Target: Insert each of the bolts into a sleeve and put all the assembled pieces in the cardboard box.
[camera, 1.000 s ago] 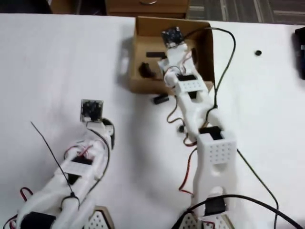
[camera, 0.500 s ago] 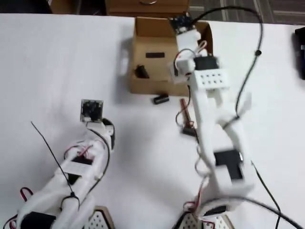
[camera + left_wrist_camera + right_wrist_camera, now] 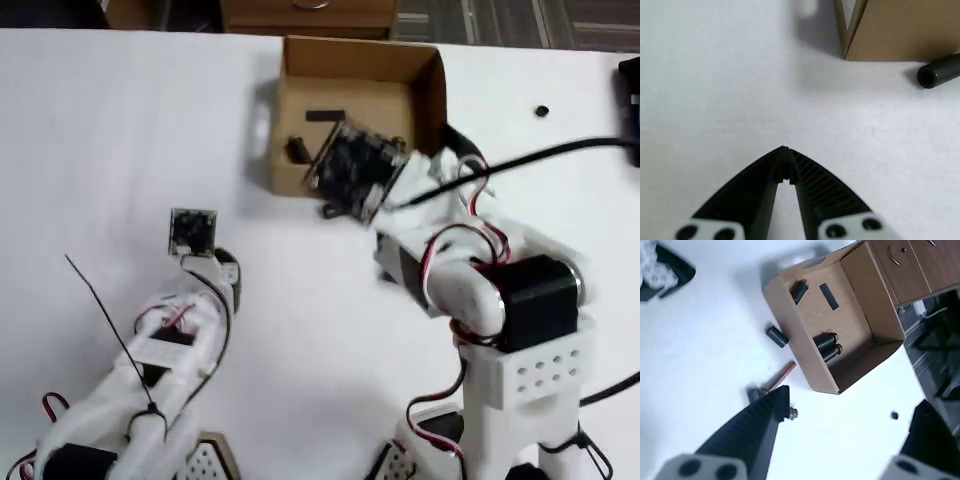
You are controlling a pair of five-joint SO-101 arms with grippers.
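Near the cardboard box (image 3: 360,58), right gripper (image 3: 856,396) is hovering spread wide; left gripper (image 3: 785,170) is sitting closed; 3 assembled pieces (image 3: 827,345) are lying inside.

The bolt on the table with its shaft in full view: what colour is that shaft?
Copper-coloured; the bolt shows best in the right wrist view.
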